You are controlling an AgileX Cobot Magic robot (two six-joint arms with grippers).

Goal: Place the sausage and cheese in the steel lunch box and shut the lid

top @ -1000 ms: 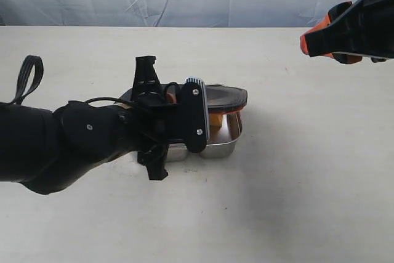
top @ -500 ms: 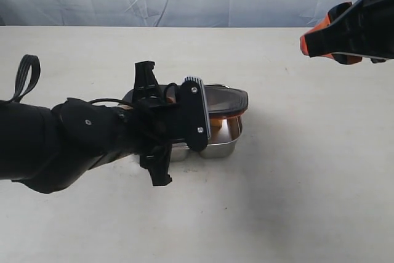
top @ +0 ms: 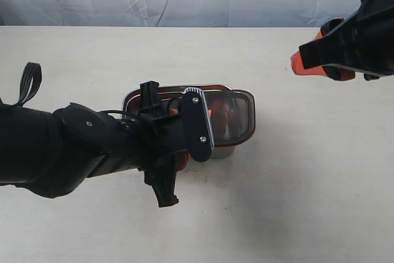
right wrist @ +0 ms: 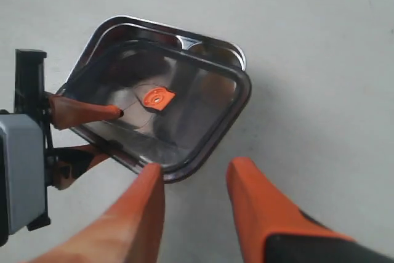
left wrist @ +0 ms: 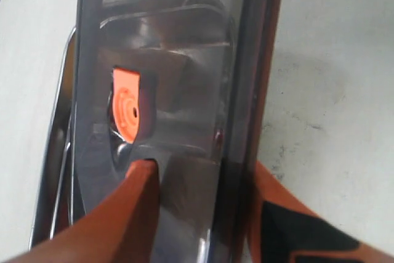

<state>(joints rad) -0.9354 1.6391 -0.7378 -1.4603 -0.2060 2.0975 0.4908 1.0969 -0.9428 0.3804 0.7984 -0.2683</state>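
Your left fingers (left wrist: 132, 214) are open around one edge of the lid (top: 231, 115), which lies askew over the steel lunch box (right wrist: 154, 29) on the counter (top: 308, 183). The dark lid hides the box's contents. Your right fingers (right wrist: 138, 214) hang apart, empty, well clear of both.

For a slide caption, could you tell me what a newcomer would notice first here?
The dark see-through lid with its orange tab, between the open orange fingers of the left gripper, lies over the steel lunch box at centre. The right gripper hangs open at the right.
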